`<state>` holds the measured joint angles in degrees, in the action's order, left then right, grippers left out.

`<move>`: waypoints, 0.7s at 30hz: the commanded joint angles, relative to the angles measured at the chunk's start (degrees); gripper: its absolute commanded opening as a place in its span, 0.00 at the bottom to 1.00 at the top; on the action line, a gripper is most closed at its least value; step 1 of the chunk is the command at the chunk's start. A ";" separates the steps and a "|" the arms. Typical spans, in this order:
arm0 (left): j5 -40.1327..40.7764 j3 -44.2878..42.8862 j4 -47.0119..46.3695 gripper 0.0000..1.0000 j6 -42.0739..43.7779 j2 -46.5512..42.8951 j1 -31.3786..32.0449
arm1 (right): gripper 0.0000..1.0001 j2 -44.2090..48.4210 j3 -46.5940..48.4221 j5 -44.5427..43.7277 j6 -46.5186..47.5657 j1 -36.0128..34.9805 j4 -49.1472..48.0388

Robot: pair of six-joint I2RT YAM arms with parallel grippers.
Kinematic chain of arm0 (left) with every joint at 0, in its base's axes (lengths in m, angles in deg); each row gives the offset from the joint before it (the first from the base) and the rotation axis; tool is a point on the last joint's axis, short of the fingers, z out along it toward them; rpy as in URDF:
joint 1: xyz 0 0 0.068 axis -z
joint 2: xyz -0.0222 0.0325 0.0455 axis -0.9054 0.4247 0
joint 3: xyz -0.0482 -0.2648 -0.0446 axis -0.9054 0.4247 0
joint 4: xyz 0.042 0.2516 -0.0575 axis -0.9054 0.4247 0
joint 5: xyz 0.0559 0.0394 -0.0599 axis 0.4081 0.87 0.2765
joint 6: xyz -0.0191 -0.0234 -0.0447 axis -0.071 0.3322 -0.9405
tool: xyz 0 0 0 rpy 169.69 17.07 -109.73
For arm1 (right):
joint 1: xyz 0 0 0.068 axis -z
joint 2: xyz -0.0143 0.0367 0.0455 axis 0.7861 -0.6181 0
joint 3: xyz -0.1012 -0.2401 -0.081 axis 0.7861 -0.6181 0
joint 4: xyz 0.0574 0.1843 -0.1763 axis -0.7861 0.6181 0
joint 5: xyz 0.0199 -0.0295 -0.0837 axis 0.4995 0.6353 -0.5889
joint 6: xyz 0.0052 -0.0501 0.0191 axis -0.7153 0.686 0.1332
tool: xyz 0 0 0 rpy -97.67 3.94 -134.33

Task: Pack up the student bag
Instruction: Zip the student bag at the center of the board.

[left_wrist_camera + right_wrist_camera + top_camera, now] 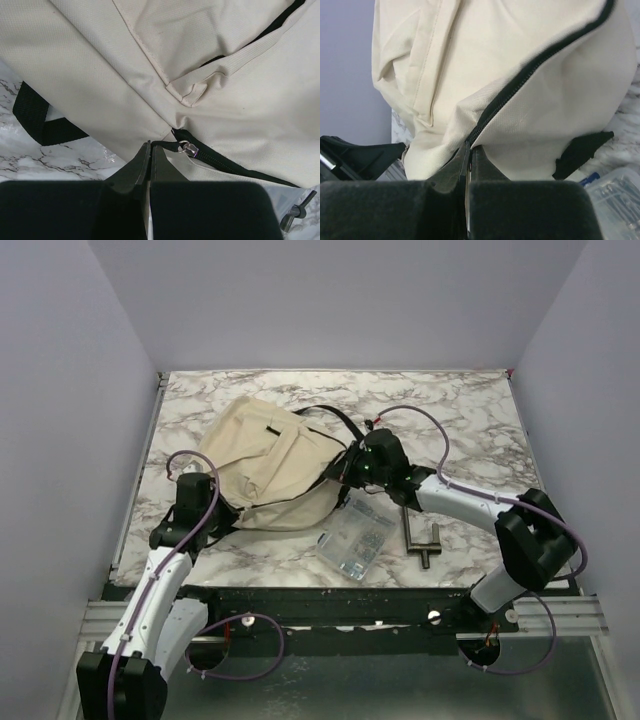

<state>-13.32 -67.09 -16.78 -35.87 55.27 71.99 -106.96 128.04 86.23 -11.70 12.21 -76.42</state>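
I see one marble-patterned table under both arms. On it lies one student bag, cream cloth with black straps, directly ahead of both grippers and bridging the space between them.

My left gripper has its jaws pressed together, with the tips right against the bag's lower edge where a black zip line begins. My right gripper is closed just as tightly, and its tips meet the end of another black zip line that climbs away over the bulging cloth. At either tool I cannot tell whether any cloth is caught between the fingers. I find no brand name or print on the bag's cloth in any view.

One clear plastic box lies just behind the right gripper, towards that arm's base, close to the bag. It has blue latches on its edge.

One grey T-shaped metal piece lies beside the box, under the right forearm.

One small silver zip pull sits just to the right of the left gripper's tips.
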 commanded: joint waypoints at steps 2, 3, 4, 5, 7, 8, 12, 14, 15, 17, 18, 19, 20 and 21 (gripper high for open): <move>1.04 -2.66 -0.64 0.30 3.04 -3.27 -0.90 | 0.01 -5.66 10.55 0.68 6.98 0.80 6.48; 1.04 -3.32 -0.47 0.44 3.26 -3.51 -0.96 | 0.02 -6.78 13.17 -0.22 8.44 0.78 8.21; 0.99 -4.10 -0.30 0.54 3.35 -3.76 -0.88 | 0.05 -7.45 15.10 -1.15 9.68 0.79 12.06; 0.35 -4.68 -0.18 0.60 3.52 -4.18 -0.90 | 0.10 -8.02 17.35 -2.10 11.30 0.86 14.42; -2.06 -6.04 -0.27 0.66 4.00 -5.17 -0.96 | 0.27 -8.64 20.97 -3.63 14.41 0.90 20.23; -3.31 -6.81 -0.18 0.67 4.64 -5.70 -0.94 | 0.39 -8.66 22.33 -4.51 15.58 0.86 23.00; -9.83 -10.84 -1.03 0.68 7.04 -8.38 -0.85 | 0.63 -4.48 24.87 -12.89 19.76 0.91 33.67; -13.73 -12.94 -2.55 0.69 7.95 -9.30 -0.79 | 0.71 0.18 24.01 -15.90 21.46 0.82 37.36; -15.81 -14.19 -3.33 0.69 8.28 -9.61 -0.74 | 0.75 3.15 23.29 -16.94 22.23 0.90 38.72; -21.39 -16.66 -5.24 0.69 9.39 -9.92 -0.69 | 0.83 9.00 21.97 -17.85 24.36 0.88 41.24; -25.02 -17.98 -6.51 0.69 10.05 -10.09 -0.54 | 0.86 11.41 21.86 -18.05 25.48 0.90 42.92; -27.24 -18.88 -7.79 0.69 10.42 -10.36 -0.24 | 0.87 14.17 21.96 -18.46 26.27 0.86 44.46; -29.35 -19.75 -9.57 0.69 10.62 -10.97 0.08 | 0.88 16.36 22.06 -19.08 26.91 0.89 46.16; -30.94 -20.19 -11.63 0.69 10.80 -11.56 0.30 | 0.89 19.29 22.17 -19.45 27.70 0.86 47.12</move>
<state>-30.15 -83.15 -20.12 -28.13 45.82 71.40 -97.69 150.30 72.00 10.42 12.95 -38.32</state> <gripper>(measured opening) 0.684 0.873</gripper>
